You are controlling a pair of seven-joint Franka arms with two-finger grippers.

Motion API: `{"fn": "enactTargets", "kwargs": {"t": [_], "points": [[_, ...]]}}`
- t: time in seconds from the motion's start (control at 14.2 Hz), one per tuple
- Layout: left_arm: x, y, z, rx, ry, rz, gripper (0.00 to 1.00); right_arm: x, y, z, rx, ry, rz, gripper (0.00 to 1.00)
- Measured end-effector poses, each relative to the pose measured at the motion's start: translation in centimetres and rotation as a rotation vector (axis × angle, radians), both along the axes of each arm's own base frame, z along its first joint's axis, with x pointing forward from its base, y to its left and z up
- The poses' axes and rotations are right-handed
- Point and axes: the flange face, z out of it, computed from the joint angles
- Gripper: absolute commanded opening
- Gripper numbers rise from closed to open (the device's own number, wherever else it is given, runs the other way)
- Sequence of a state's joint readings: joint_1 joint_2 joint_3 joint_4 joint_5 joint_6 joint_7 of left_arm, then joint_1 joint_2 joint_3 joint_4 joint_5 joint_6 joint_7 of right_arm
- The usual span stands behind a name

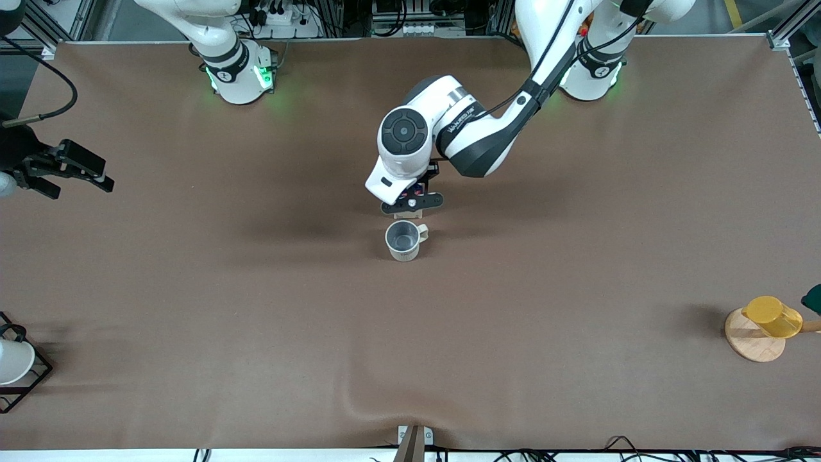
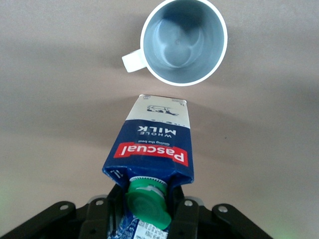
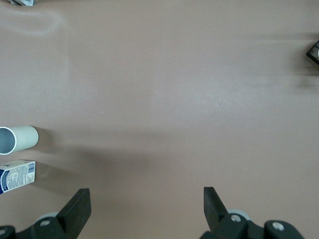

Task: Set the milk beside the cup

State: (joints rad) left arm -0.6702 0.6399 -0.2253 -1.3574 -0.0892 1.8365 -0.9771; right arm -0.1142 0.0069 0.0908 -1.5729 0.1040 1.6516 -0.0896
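The milk carton (image 2: 154, 149) stands upright on the brown table (image 1: 577, 256) just beside the cup (image 1: 403, 240), a bit farther from the front camera, with a small gap between them. The left gripper (image 2: 143, 211) has its fingers clamped on the carton's top near the green cap (image 2: 147, 201). The right gripper (image 1: 67, 168) waits over the right arm's end of the table, fingers spread wide, holding nothing.

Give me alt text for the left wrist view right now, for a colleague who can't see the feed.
The left pincer grips the top of a dark blue milk carton with a green cap, its white base standing on the brown table. Just past the carton's base, not touching it, stands an empty cream mug with a grey inside and a small handle.
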Motion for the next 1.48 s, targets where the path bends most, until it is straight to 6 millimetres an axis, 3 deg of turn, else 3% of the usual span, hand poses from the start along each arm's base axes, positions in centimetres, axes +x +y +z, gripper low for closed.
{"fn": "enactTargets", "kwargs": {"t": [0.07,0.35,0.49,0.64,0.78,0.92,1.13,1.34,1.48], "points": [[0.0,0.0,0.0,-0.001,-0.001,0.0,1.0,0.0,0.3,0.1,-0.002,-0.001,-0.004,1.0],[0.2,-0.1,0.4,-0.012,-0.011,0.002,1.0,0.0,2.8,0.2,-0.011,0.004,-0.034,1.0],[0.5,-0.3,1.6,-0.027,-0.026,0.004,1.0,-0.1,4.2,0.4,-0.03,0.001,-0.036,1.0],[0.6,-0.1,4.2,-0.042,-0.045,0.004,1.0,-0.2,4.7,0.6,-0.04,-0.005,-0.031,1.0],[1.0,1.3,8.5,-0.048,-0.068,0.014,1.0,-0.1,4.6,1.0,-0.041,-0.013,-0.033,1.0],[2.9,5.5,14.5,-0.055,-0.114,0.065,1.0,0.0,4.4,1.4,-0.05,-0.022,-0.035,1.0],[7.5,16.5,22.0,-0.057,-0.174,0.103,1.0,0.3,4.2,1.4,-0.066,-0.024,-0.036,1.0],[11.4,27.5,24.8,-0.038,-0.189,0.149,1.0,0.5,4.1,1.2,-0.07,-0.021,-0.036,1.0],[12.5,31.8,25.2,0.01,-0.198,0.152,1.0,0.5,4.1,1.1,-0.072,-0.019,-0.036,1.0]]}}
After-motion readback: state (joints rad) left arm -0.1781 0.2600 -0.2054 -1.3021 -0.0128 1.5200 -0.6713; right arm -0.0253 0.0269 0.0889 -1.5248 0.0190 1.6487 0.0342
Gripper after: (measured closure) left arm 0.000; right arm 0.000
